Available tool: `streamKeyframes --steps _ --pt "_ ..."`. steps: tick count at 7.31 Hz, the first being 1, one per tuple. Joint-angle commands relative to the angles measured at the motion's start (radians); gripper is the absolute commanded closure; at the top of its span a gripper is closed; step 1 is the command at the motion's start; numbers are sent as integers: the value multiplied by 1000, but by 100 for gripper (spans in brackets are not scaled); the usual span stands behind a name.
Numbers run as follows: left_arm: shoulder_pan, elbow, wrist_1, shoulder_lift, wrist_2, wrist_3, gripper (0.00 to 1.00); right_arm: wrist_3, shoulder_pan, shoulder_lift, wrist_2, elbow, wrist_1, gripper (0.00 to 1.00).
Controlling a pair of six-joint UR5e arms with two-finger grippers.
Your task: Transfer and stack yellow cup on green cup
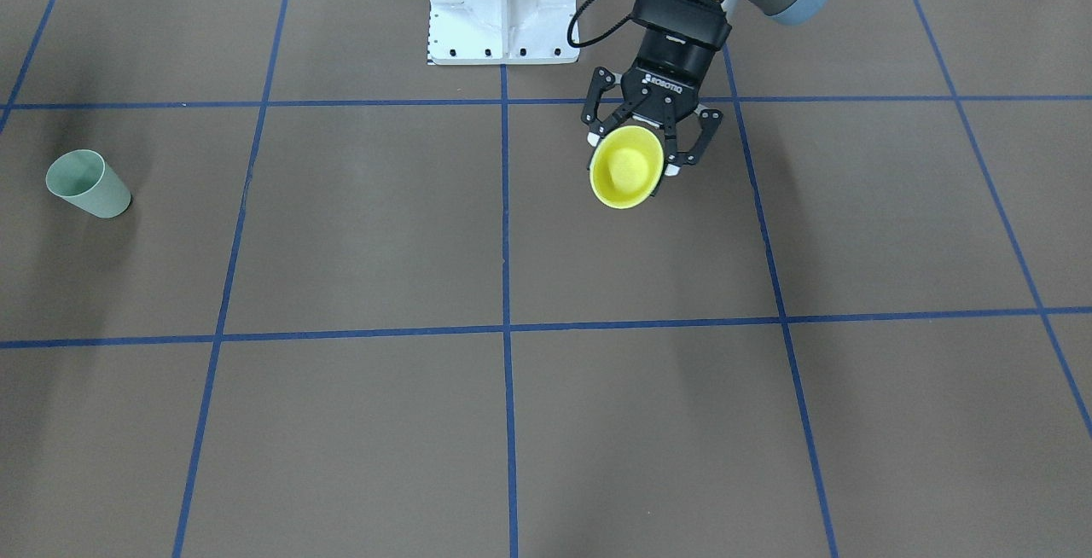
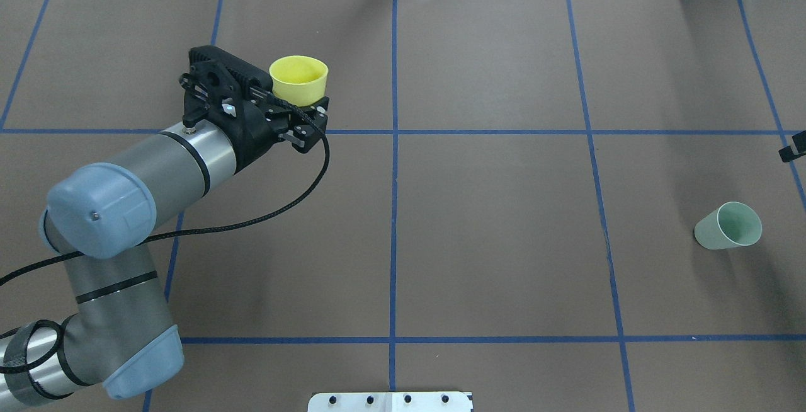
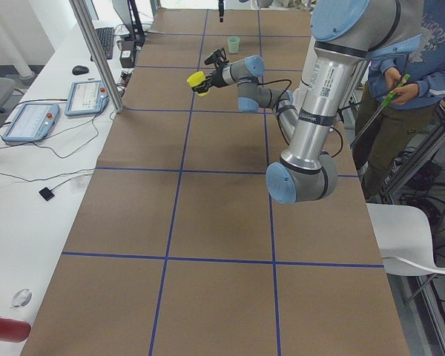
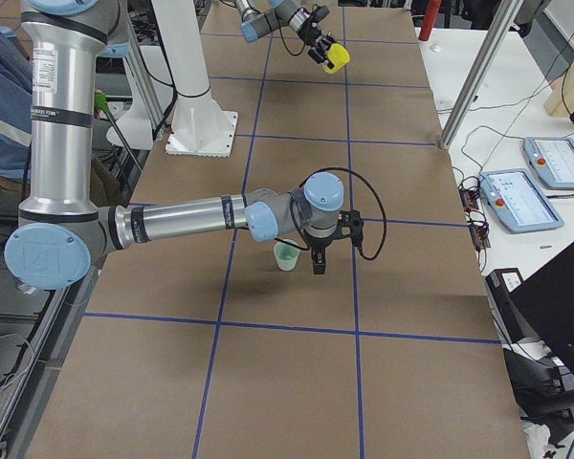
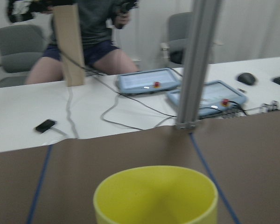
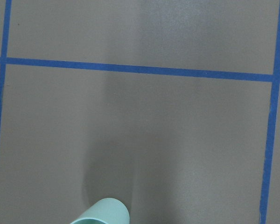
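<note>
The yellow cup (image 1: 627, 167) is held tilted above the table in my left gripper (image 1: 638, 155), whose fingers are shut on its sides. It also shows in the overhead view (image 2: 299, 78), the side views (image 3: 196, 80) (image 4: 335, 57) and, low in the frame, the left wrist view (image 5: 156, 196). The green cup (image 2: 728, 226) stands upright on the table at the far right side (image 1: 88, 184) (image 4: 286, 255), and its rim shows in the right wrist view (image 6: 102, 213). My right gripper (image 4: 316, 256) hangs just beside the green cup. It is open.
Blue tape lines grid the brown table (image 2: 504, 242). The white robot base plate (image 1: 503, 12) sits at the robot's edge. An aluminium post (image 4: 478, 67) and teach pendants (image 3: 85, 96) stand past the far edge. An operator (image 3: 411, 67) stands beside the robot.
</note>
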Motion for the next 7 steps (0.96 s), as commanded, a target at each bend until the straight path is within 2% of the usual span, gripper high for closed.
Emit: streamKeyframes --steps 1,2,3,5,6,7 --pt "-3 35 -158 -16 -260 262 100 -12 -3 12 8 32 61 0" --pt "3 65 -187 -55 -297 280 100 6 -6 23 29 42 119 0" --pt "-2 85 -192 -92 -373 291 100 30 -11 53 92 50 121 0" --pt "3 128 -311 -100 -401 287 100 271 -119 191 115 72 116 1" --pt "1 128 -310 -126 -403 285 100 324 -159 226 156 87 110 0" --pt "1 128 -313 -129 -403 291 100 387 -175 266 271 87 109 1"
